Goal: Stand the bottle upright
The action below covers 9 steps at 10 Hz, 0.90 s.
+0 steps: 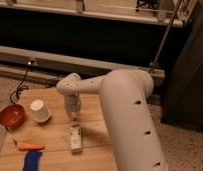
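The bottle [75, 138] lies on its side on the wooden table [55, 107], a small slim whitish bottle with a pale label, lengthwise toward the camera. My gripper [73, 116] hangs from the white arm just above the bottle's far end. The wider white paper cup [39, 111] stands to the left of the gripper.
A red-orange bowl [12, 116] sits at the table's left edge. A carrot [28, 146] and a blue cloth [31, 161] lie at the front left. My large white arm [127, 115] covers the table's right side. A dark cabinet and rail stand behind.
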Each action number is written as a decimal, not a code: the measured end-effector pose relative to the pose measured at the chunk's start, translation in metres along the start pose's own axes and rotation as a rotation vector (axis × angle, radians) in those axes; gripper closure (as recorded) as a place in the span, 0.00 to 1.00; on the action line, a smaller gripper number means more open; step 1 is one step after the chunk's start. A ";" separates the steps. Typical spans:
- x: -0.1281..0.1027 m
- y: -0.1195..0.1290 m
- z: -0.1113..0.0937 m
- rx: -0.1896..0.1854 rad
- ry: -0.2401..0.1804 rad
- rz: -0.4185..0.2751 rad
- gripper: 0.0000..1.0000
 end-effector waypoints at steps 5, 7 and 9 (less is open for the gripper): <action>0.006 0.003 -0.014 -0.014 0.034 0.003 0.70; 0.012 0.005 -0.028 -0.027 0.066 0.007 0.70; 0.015 0.004 -0.042 -0.036 0.089 0.002 0.70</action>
